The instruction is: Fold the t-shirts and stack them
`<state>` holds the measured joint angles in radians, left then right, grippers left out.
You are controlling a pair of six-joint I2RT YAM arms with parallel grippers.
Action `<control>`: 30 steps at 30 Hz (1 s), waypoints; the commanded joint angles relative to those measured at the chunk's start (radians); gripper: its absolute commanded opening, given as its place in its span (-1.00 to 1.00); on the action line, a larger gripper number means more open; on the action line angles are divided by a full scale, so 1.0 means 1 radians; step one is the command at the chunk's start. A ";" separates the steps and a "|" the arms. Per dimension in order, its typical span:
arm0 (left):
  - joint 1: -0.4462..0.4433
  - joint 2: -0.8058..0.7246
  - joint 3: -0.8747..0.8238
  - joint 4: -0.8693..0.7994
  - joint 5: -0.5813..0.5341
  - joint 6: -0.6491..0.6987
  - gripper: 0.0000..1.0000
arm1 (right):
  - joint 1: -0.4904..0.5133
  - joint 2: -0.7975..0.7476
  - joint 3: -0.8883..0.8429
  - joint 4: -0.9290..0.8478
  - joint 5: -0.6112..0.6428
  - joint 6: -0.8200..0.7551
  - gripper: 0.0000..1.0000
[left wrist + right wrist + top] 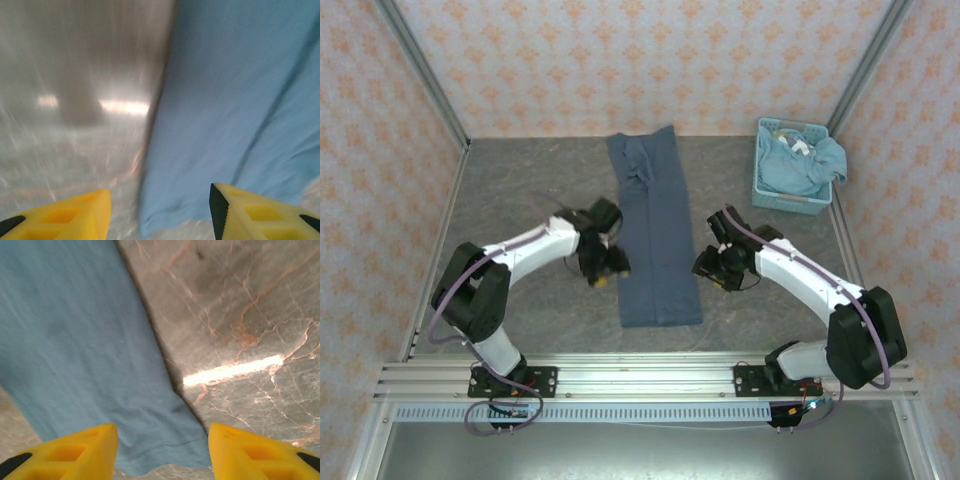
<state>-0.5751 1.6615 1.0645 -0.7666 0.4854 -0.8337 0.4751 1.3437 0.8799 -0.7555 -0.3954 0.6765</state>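
The dark t-shirt (655, 240) lies as a long strip on the tabletop (520, 190). The left end effector (160, 212) and right end effector (162, 447) stand open at its sides, probably holding nothing; one view is blurry. It looks soft and floppy: pinch the near corners.

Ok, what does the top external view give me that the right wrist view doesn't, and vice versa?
Top external: the whole dark t-shirt laid as a long strip, the basket of lighter shirts, the left gripper beside the strip. Right wrist: the right gripper open above the shirt's edge, veins and glare on the table. Shared: that shirt on the grey table.
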 commanded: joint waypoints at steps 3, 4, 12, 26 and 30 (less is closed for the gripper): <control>-0.069 -0.071 -0.145 0.156 0.087 -0.161 0.10 | 0.002 0.002 -0.065 -0.002 -0.053 -0.063 0.03; -0.082 -0.064 -0.146 0.156 0.080 -0.167 0.10 | 0.002 0.000 -0.074 0.000 -0.053 -0.063 0.03; -0.159 0.031 -0.155 0.206 0.057 -0.206 -0.26 | 0.002 0.000 -0.124 0.016 -0.089 -0.057 0.03; -0.190 -0.120 -0.312 0.198 0.060 -0.279 -1.00 | 0.120 0.092 -0.131 0.035 -0.125 -0.023 -0.01; -0.199 -0.150 -0.361 0.258 0.081 -0.332 -1.00 | 0.148 0.084 -0.145 0.026 -0.129 0.003 -0.01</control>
<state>-0.7597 1.5242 0.7383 -0.5293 0.5541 -1.1057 0.6075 1.4353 0.7425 -0.7147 -0.5243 0.6498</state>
